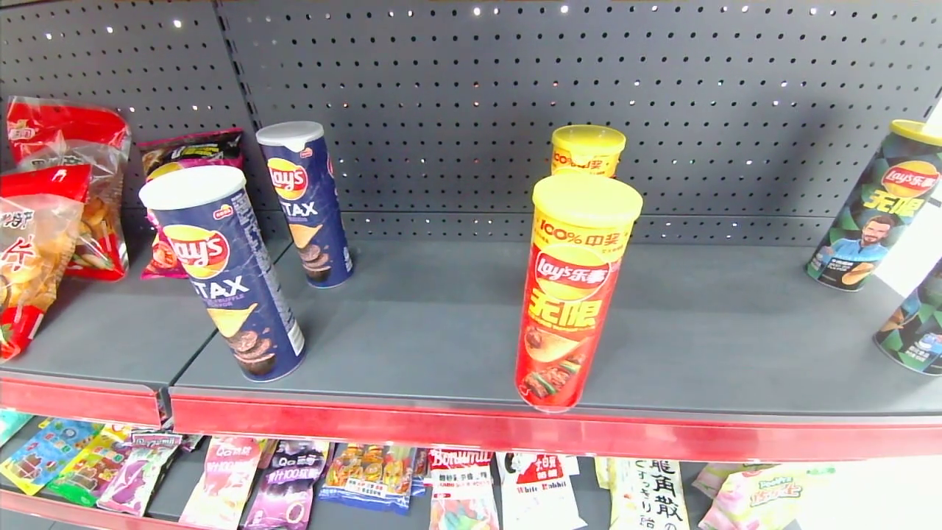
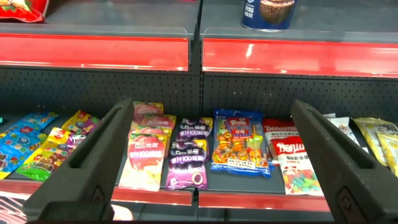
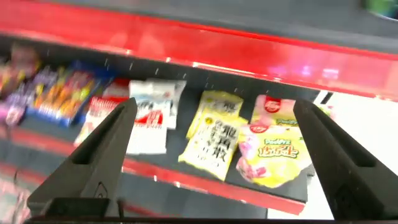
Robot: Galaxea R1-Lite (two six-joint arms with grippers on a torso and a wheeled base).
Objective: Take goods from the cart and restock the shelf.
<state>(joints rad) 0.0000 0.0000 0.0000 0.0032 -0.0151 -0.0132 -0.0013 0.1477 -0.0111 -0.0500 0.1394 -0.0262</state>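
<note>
Both hands are spread wide and grip nothing. The left hand [image 2: 211,106] faces the candy bags [image 2: 186,152] on the lower shelf [image 2: 155,194], and the right hand [image 3: 214,106] faces the yellow packets [image 3: 214,140] there. On the upper shelf [image 1: 441,324], a red can [image 1: 574,294] stands at the front edge, well apart from a blue can [image 1: 221,272].

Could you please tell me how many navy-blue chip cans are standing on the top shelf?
2. The front navy can stands near the front of the shelf, left; the rear navy can stands behind it, nearer the pegboard. None looks hidden.
</note>
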